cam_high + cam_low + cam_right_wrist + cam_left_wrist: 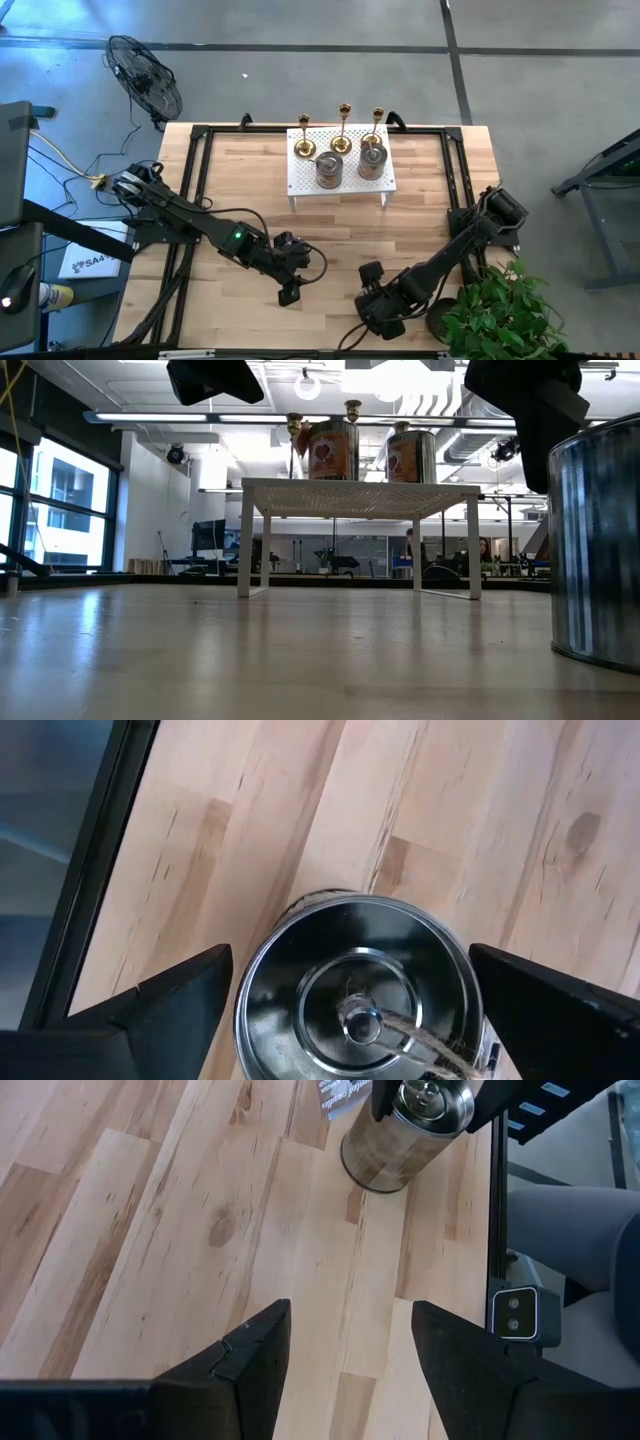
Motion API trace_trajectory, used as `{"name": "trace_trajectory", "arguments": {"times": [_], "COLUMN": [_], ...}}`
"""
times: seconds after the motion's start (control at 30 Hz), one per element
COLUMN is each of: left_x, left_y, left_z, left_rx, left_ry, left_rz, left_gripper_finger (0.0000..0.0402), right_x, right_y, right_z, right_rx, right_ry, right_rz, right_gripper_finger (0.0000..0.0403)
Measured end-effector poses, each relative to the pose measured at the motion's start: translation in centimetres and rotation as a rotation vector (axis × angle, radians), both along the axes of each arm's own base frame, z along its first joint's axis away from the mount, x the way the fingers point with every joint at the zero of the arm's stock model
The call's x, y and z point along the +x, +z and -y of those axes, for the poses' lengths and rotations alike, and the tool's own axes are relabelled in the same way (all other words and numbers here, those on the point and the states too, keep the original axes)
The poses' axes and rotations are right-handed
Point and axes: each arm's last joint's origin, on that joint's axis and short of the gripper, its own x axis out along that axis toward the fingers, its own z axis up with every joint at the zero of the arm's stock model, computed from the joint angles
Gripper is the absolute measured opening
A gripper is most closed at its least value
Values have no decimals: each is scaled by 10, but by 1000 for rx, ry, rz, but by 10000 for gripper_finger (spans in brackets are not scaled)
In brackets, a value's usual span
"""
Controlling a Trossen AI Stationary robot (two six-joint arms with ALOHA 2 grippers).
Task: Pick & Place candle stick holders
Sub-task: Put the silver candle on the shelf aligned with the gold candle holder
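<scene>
High view: wide-open right gripper (378, 312) straddles a cylindrical holder (355, 985) near the table's (240, 180) front edge, while the half-open left gripper (289, 294) holds nothing.

Open-plan lab: exposed ceiling ducts (440, 405), distant workstations (330, 560).

Left gripper (291, 290) at six o'clock, fingers (250, 1355) parted and empty; right gripper (378, 312) beside it, fingers (170, 995) spread wide.

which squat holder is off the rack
The one on the table near the front edge, between the open right pincer fingers: holder. The other two stand on the white rack.
</scene>
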Motion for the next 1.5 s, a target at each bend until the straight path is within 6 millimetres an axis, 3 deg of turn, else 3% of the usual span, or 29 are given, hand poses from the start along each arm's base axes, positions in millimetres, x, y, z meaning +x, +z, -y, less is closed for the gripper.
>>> {"name": "trace_trajectory", "arguments": {"times": [0.47,0.67,0.9,1.1,1.5], "left_x": [0,0,0,0,0], "left_y": [0,0,0,0,0], "left_z": [0,0,0,0,0], "left_rx": [0,0,0,0,0], "left_ry": [-1,0,0,0,0], "left_rz": [0,0,1,0,0], "left_gripper_finger": [207,207,207,207,207], "right_x": [1,4,5,2,3], "right_y": [0,-17,-16,-15,-14], "right_z": [0,-1,-5,-14,-15], "right_rx": [7,17,56,99,109], "right_ry": [-46,-65,-78,-31,-16], "right_rz": [7,-71,-53,-52,-42], "right_gripper_finger": [394,375,351,349,349]}}
